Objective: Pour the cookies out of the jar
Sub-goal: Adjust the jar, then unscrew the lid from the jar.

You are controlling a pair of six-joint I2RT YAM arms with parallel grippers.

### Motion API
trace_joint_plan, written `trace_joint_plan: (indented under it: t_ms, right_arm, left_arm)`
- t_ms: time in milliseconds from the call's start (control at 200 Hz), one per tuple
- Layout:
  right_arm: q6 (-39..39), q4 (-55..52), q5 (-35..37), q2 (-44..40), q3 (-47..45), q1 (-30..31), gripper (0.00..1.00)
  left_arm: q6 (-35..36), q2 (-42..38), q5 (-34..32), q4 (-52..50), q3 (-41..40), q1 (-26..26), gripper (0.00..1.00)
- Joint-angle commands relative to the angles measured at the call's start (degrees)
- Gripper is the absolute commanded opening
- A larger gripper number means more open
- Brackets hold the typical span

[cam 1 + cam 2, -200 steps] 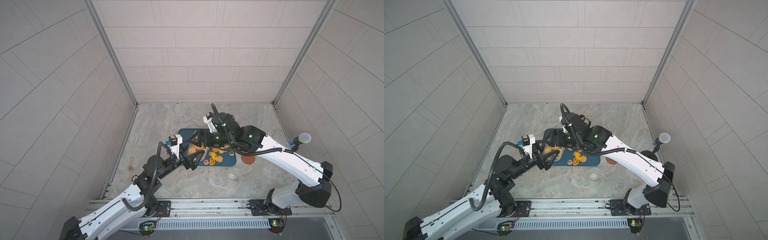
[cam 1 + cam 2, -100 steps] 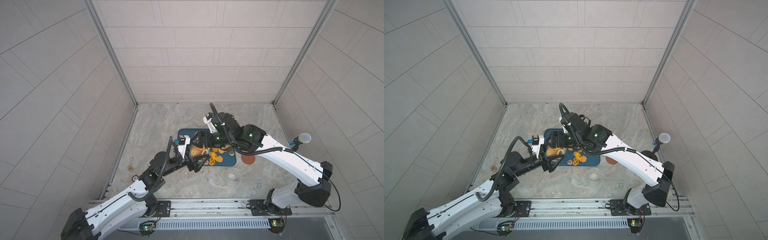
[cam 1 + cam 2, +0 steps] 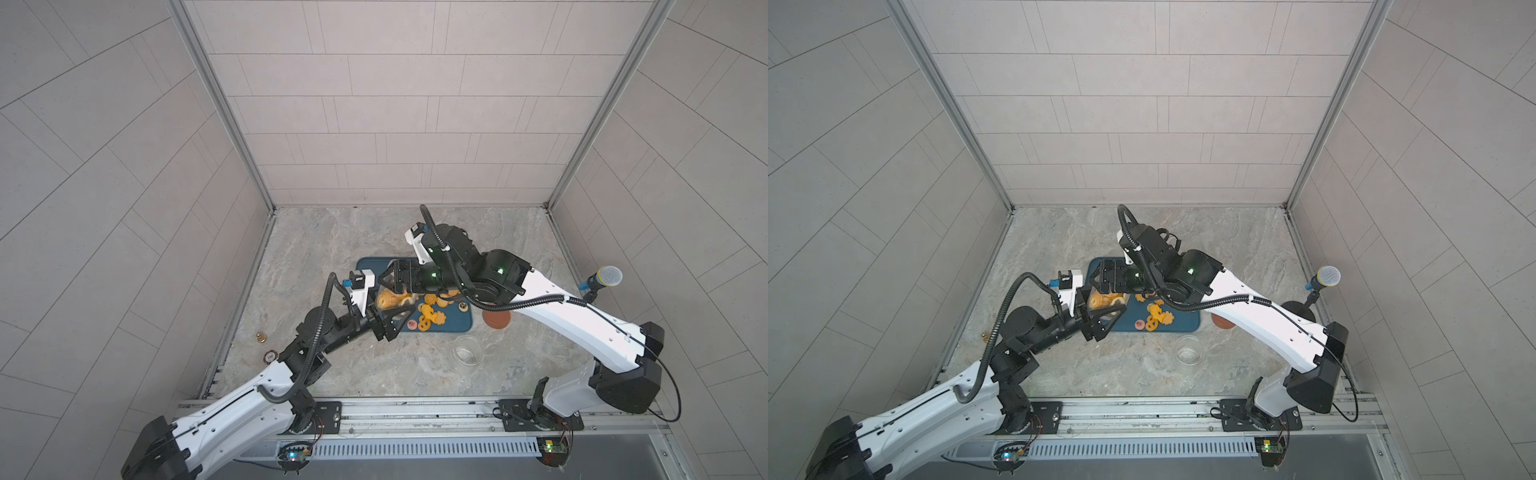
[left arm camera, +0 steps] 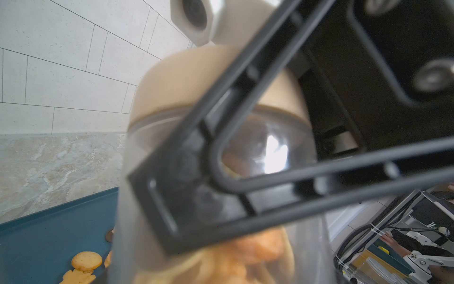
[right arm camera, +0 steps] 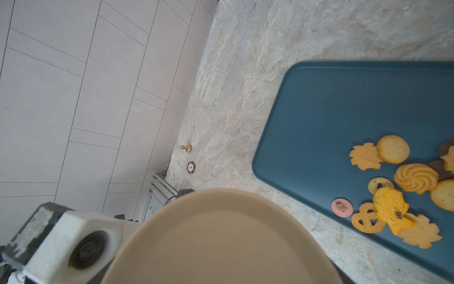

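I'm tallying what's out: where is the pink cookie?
In both top views the pink cookie lies on the blue tray by its edge nearest the robot's base, at the left-arm end of the spilled cookies, beside a pretzel-shaped cookie.

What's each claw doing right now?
Left claw: straddles the jar, one finger against its wall; grip cannot be told.
Right claw: at the jar's lid; fingers hidden, cannot be told.
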Motion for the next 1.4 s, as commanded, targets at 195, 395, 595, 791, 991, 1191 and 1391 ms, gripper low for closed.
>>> trace_joint_plan:
  t_ms: [195, 395, 595, 791, 991, 1191, 1391]
  right_arm:
    - [-1.4, -3.1, 4.6, -3.4, 4.1, 0.4, 1.0]
    - [0.1, 1.9, 4.9, -6.5, -0.1, 0.1, 1.0]
    - [4.8, 5.2, 5.9, -6.2, -3.6, 0.1, 1.0]
    - [3.1, -3.1, 8.5, -1.0, 4.0, 0.8, 1.0]
    - [4.1, -2.5, 7.2, 1.4, 5.5, 0.8, 0.98]
    - [4.0, -3.2, 7.2, 3.5, 7.1, 1.0, 0.97]
    - [3.9, -4.9, 7.1, 5.7, 9.4, 1.0, 0.95]
  left_arm:
    - [0.6, -5.4, -5.3, 5.7, -2.4, 0.1, 0.0]
    - [0.0, -6.7, -7.6, 8.6, -3.8, 0.1, 0.0]
    - [-0.9, -6.8, -7.9, 11.8, -5.4, 0.1, 0.0]
    - [0.1, -7.4, -7.0, 9.8, -4.9, 0.1, 0.0]
    - [0.2, -7.5, -6.8, 9.2, -5.0, 0.1, 0.0]
    - [0.1, -7.4, -6.5, 8.6, -4.8, 0.1, 0.0]
    - [0.1, -7.3, -6.2, 8.7, -4.8, 0.1, 0.0]
